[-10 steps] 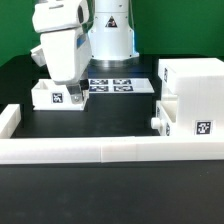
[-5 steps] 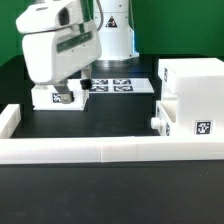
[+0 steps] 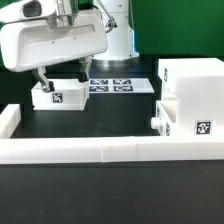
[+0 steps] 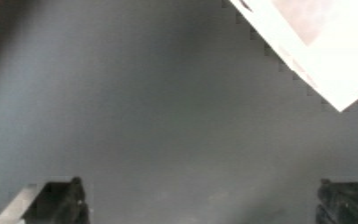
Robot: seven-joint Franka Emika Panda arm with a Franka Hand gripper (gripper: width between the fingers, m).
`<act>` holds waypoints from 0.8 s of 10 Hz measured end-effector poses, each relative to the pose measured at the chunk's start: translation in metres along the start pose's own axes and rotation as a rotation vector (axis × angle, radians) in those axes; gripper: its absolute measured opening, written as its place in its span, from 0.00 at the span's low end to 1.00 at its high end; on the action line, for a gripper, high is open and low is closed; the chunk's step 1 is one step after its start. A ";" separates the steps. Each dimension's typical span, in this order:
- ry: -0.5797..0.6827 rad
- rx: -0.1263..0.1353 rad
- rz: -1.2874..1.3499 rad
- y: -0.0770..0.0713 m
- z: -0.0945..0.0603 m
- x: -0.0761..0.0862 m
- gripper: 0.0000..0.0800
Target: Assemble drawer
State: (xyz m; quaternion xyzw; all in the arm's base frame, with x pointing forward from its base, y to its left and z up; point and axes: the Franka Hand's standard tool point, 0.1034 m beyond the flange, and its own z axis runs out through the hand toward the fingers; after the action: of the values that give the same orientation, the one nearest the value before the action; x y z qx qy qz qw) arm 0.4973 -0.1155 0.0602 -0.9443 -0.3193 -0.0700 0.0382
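Observation:
A small white open drawer box (image 3: 56, 96) with a marker tag stands on the black table at the exterior view's left. A large white drawer case (image 3: 190, 90) with a tag and a round knob (image 3: 157, 123) stands at the right. My gripper (image 3: 62, 76) hangs over bare table in front of the small box, its hand turned broadside, jaws wide open and empty. In the wrist view the gripper (image 4: 201, 203) shows two dark fingertips (image 4: 51, 200) far apart over bare dark table. A white corner of a part (image 4: 318, 50) shows at one edge there.
The marker board (image 3: 115, 84) lies flat behind the small box, near the arm's base. A long white L-shaped wall (image 3: 100, 150) runs along the front of the table and turns back at the exterior view's left.
The hand has turned from upright to broadside and swung toward the exterior view's left, now spreading in front of the small box. The parts have not moved.

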 end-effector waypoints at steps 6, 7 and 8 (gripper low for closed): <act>-0.005 0.000 0.565 0.000 -0.010 -0.020 0.81; -0.013 0.000 0.592 -0.009 -0.010 -0.025 0.81; -0.022 0.005 0.605 -0.015 -0.008 -0.028 0.81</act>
State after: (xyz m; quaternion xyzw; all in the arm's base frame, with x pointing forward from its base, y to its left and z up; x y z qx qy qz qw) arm 0.4647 -0.1212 0.0645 -0.9971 -0.0243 -0.0446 0.0562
